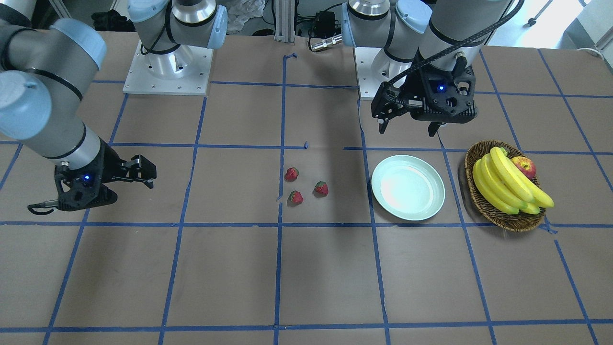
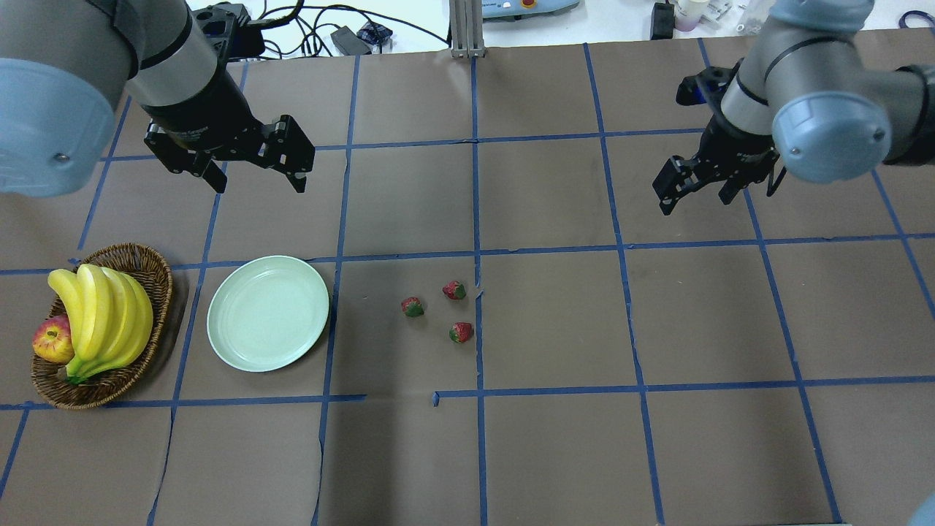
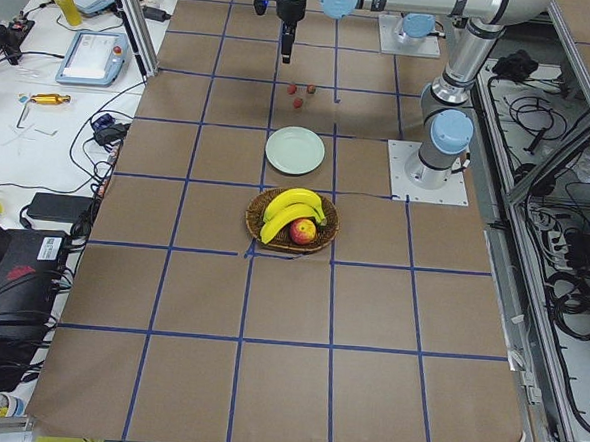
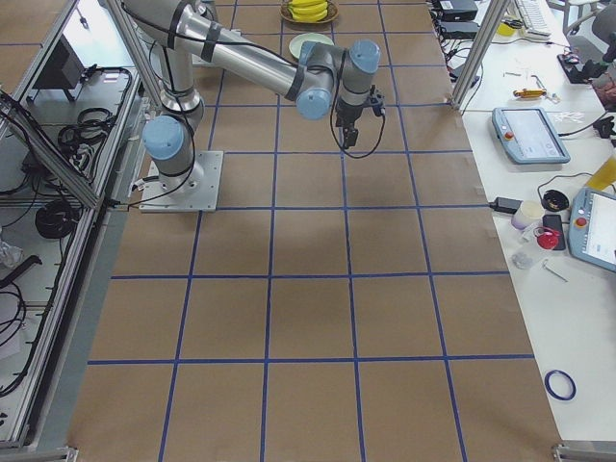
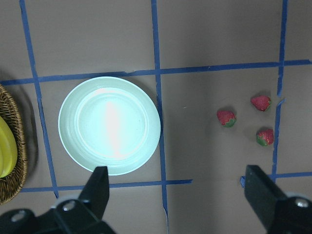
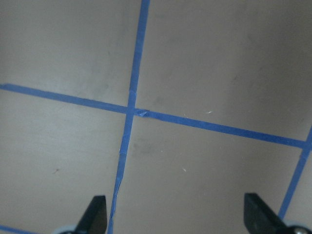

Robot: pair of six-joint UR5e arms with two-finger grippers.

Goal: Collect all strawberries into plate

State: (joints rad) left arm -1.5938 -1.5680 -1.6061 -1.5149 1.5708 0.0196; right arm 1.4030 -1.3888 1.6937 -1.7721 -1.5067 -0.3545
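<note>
A: Where are the strawberries [image 2: 413,307]?

B: Three small red berries with green caps lie in a loose triangle on the brown table [image 2: 555,453]. They are close together but not touching. They sit just to the robot's left of the blue tape [image 2: 475,204] line running down the middle of the table.

A: And the plate [image 2: 268,313]?

B: A round, pale green, glossy plate lies flat further to the robot's left, near the berries but apart from them. All three berries are on the table, outside the plate.

A: What is beside the plate?

B: Just beside it, on its far side from the berries, a brown wicker basket [image 2: 159,288] holds yellow bananas [image 2: 102,314] and a red-yellow apple [image 2: 52,342].

A: What of the left gripper [image 2: 258,174]?

B: It hangs in the air near the plate, pointing down. Its two black fingers [image 5: 97,187] stand wide apart, and its wrist camera looks down on the plate and the berries.

A: And the right gripper [image 2: 697,196]?

B: It hovers over the table on the robot's right, well apart from the berries. Its fingers [image 6: 95,214] are also spread, with only taped brown paper showing between them.
</note>
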